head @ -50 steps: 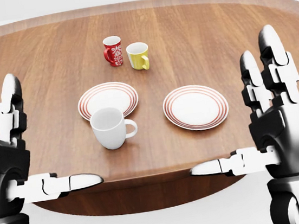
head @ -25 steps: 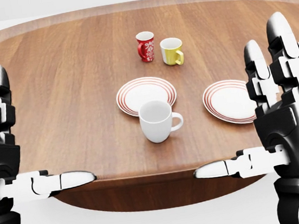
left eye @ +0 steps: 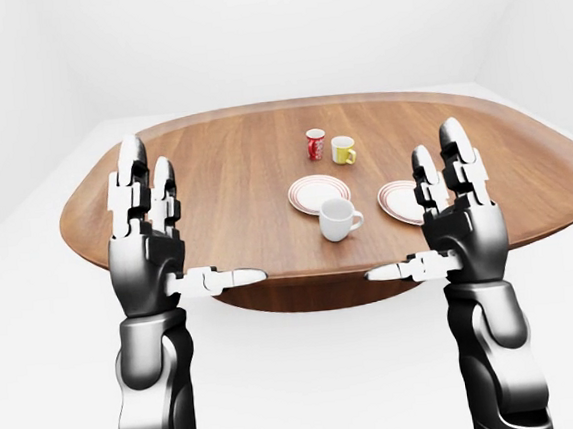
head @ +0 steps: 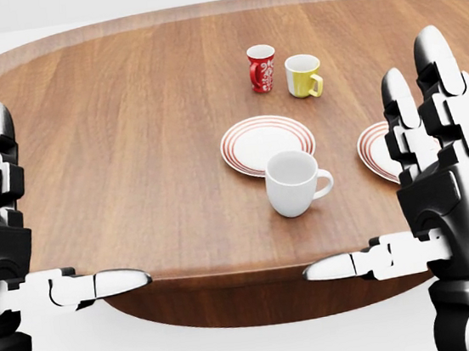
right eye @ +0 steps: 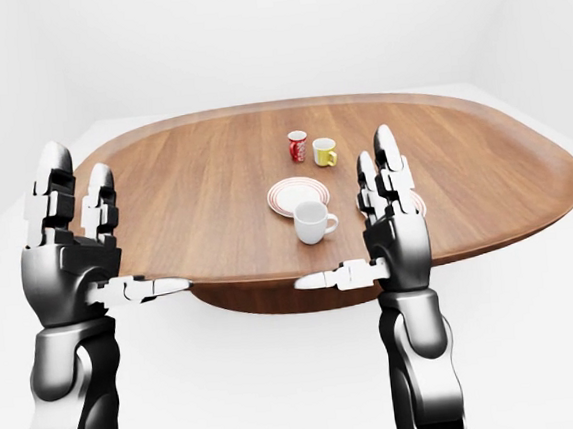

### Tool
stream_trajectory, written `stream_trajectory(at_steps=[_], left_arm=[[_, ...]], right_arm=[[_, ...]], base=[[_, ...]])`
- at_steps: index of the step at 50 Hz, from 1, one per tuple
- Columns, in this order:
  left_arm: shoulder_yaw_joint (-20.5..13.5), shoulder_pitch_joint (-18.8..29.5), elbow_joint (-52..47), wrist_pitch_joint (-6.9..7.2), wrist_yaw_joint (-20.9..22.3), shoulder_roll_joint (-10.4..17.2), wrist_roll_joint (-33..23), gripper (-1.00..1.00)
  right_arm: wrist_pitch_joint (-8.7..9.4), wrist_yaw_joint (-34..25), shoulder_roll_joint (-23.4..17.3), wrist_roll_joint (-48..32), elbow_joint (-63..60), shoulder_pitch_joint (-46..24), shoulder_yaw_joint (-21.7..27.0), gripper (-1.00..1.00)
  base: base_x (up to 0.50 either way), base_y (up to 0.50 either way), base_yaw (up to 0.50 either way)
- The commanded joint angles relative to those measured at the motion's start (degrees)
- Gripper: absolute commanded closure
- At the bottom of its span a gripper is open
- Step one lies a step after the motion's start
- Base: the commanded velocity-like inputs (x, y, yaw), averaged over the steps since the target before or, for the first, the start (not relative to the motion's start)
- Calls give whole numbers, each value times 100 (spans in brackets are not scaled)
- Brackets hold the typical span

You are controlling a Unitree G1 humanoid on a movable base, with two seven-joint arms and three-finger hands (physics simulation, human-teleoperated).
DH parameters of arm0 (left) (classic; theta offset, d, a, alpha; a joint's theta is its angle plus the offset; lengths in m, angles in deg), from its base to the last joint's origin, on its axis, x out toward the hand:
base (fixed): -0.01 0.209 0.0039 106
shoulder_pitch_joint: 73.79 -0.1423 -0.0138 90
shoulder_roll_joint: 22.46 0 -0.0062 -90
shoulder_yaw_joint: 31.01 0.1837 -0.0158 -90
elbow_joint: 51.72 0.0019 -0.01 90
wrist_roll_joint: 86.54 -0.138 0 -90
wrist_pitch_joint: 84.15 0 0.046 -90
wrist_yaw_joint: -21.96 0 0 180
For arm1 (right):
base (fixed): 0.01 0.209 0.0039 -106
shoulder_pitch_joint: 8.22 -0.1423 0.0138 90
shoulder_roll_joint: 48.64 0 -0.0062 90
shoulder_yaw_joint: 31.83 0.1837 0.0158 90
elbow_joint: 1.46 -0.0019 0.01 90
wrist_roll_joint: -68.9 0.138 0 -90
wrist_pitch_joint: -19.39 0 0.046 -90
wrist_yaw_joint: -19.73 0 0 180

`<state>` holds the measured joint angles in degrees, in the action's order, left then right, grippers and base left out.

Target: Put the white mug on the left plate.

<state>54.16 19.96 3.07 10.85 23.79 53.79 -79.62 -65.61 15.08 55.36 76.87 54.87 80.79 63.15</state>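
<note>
The white mug stands upright on the wooden table, handle to the right, just below the left plate, a white plate with red rings. The right plate is partly hidden behind my right hand. My left hand is open at the left edge of the head view, raised before the table's near edge. My right hand is open at the right, also before the near edge. Both hands are empty and apart from the mug.
A red patterned mug and a yellow mug stand side by side above the left plate. The table's near rim runs between my two hands. The whole oval table shows in the left-eye view.
The whole picture has shifted: the mugs and plates moved to the right in the head view, so the camera has moved left. My hands stay raised and open.
</note>
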Motion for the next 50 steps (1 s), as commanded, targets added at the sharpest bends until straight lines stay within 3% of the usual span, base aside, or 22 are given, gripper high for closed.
stream_trajectory(at_steps=[1, 5, 50], left_arm=[[7, -16, -7, 0, 11, -7, -5, -97], [-7, -10, -20, 0, 9, -4, 3, -97], [-5, -48, -76, 0, 32, -7, -12, -97]], right_arm=[[0, 22, 17, 21, 15, 7, 38, -100], [0, 15, 15, 142, -47, 9, 78, -100], [0, -89, -10, 186, -168, 80, 53, -100]], base=[[0, 0, 0], [0, 0, 0], [50, 0, 0]])
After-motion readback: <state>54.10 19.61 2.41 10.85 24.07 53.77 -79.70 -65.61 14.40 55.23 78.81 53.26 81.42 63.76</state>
